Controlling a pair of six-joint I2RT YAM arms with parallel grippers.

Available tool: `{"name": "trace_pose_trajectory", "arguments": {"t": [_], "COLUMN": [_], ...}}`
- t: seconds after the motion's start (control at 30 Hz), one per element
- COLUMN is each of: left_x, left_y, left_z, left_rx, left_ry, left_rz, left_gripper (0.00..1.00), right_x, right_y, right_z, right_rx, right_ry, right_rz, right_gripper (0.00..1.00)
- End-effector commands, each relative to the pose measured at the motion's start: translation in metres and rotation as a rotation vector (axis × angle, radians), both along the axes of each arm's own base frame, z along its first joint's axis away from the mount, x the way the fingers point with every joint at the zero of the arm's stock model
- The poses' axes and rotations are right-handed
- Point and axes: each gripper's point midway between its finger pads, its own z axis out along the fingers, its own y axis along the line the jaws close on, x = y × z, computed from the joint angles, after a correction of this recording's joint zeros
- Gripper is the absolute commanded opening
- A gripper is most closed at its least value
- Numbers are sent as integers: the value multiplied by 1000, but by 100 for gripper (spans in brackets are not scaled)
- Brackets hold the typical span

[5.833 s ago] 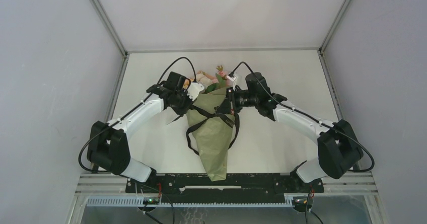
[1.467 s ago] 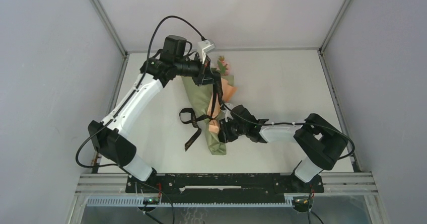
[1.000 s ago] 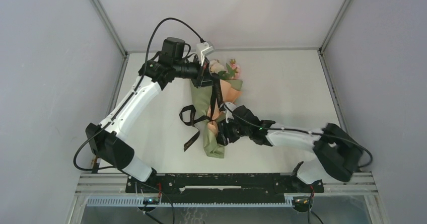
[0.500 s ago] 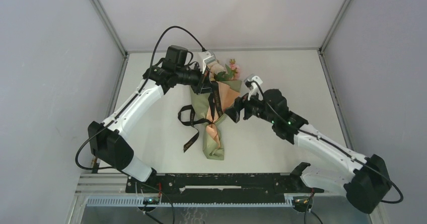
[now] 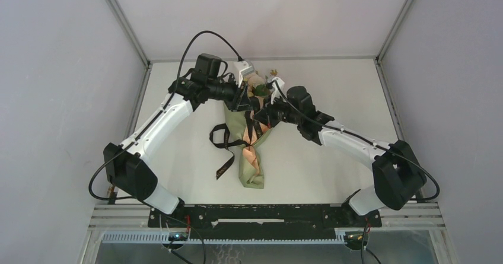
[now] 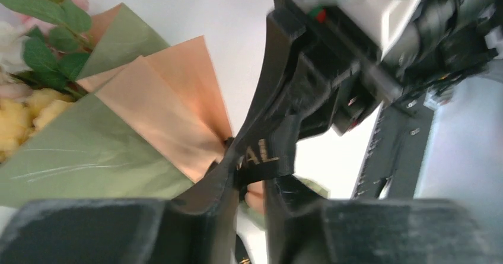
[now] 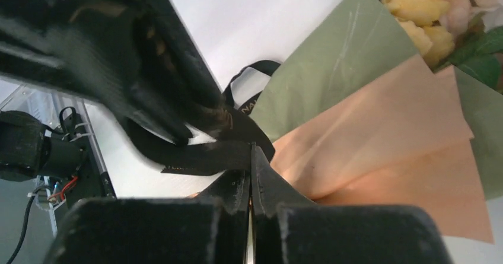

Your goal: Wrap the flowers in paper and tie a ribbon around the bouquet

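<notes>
Keep ribbon [image 6: 261,157] taut over bouquet [image 5: 250,157], clenched in right gripper as left gripper [image 6: 252,172] starts to open; open left fully only after confirming right's hold.

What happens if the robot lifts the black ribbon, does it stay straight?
Likely not. The ribbon looks floppy: its loose part lies in curls on the table. It probably weighs little, being thin and narrow.

Flowers [image 6: 24,113] cut off by left edge, ribbon [image 6: 261,157] lettering partly hidden, right arm [image 6: 379,32] blurred.
</notes>
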Motion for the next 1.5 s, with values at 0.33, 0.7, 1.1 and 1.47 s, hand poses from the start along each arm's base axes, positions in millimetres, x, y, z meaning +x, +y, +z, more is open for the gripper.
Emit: {"name": "trace_pose_trajectory", "arguments": {"t": [0.33,0.7,1.1,1.47], "left_x": [-24,-28,-40,-37], "left_y": [105,86,102,119], "left_z": [-134,-206,-222,-222], "left_rx": [499,471,546,564], "left_ry": [44,370,388,392], "left_rz": [183,358,374,398], "left_gripper": [72,61,34,0], "right_x": [16,10,12,13], "right_y": [-30,-36,-38,-51], "right_z": [31,35,39,44], "right_rx": [44,51,71,65], "right_ry": [3,2,-3,-4], "right_rz": [-136,-150,-140,-165], "right_gripper": [0,0,0,0]}}
